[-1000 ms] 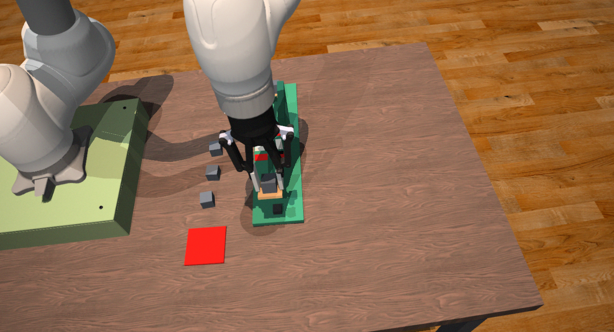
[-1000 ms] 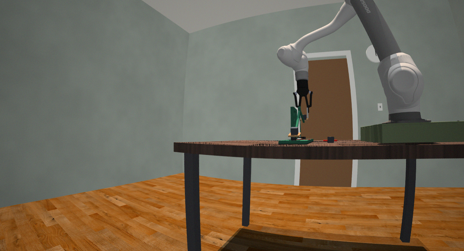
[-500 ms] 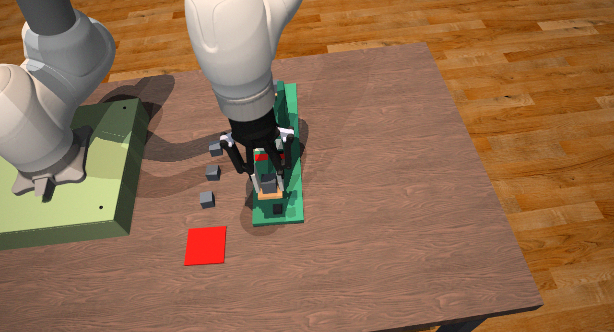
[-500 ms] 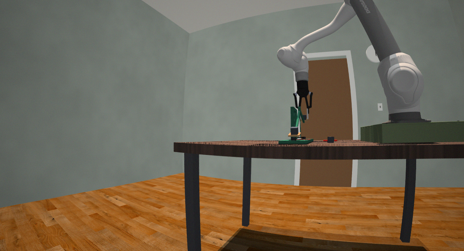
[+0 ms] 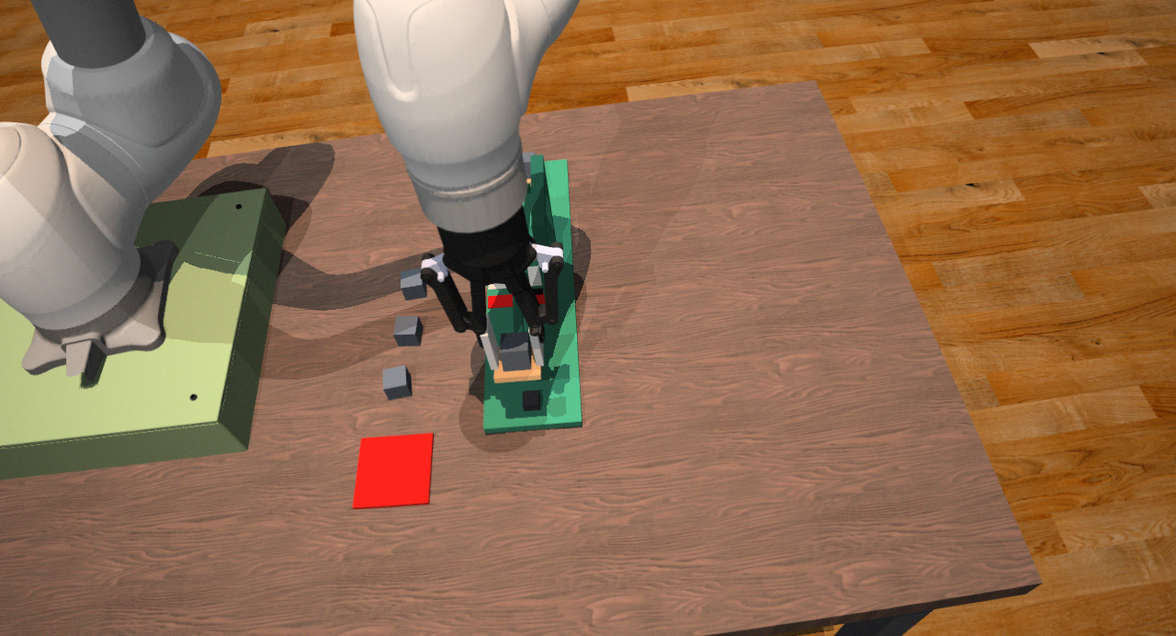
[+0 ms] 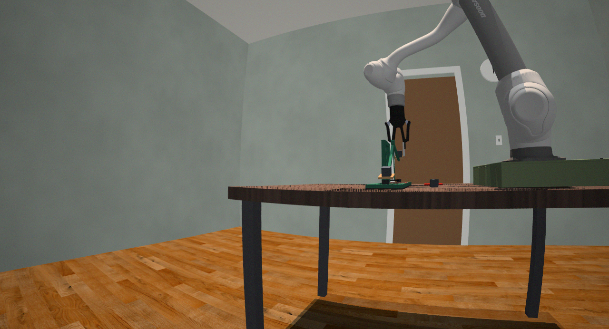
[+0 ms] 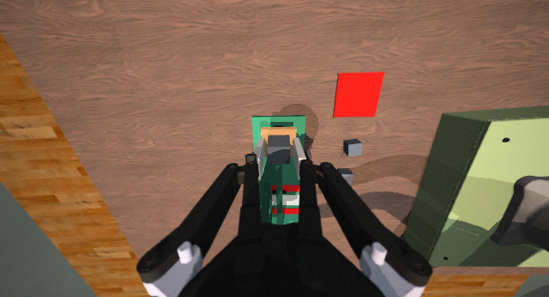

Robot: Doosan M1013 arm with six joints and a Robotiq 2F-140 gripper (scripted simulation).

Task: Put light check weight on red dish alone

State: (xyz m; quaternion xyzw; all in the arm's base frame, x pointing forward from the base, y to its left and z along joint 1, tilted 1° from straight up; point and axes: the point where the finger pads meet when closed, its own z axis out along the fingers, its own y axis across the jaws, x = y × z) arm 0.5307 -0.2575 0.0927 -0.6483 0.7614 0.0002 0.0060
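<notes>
While no weight lies on it, red dish [image 5: 392, 471] at left beside three loose weights [image 5: 407, 329]; gripper [image 6: 398, 148] half-open, empty, above pan's weight [image 5: 515, 350]; risks clipping balance [image 5: 567, 385], tipping that weight off.

The arm's wrist [image 5: 460, 97] is covering the balance's far pan [image 5: 526, 174] — only a corner is showing — and the pointer is staying too small to read

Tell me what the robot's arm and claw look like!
The arm has smooth, rounded white shells and a dark grey tube with white letters. The claw is black, with thin jointed bars, small white knuckles and pale grey fingertips. No cables show.
</notes>
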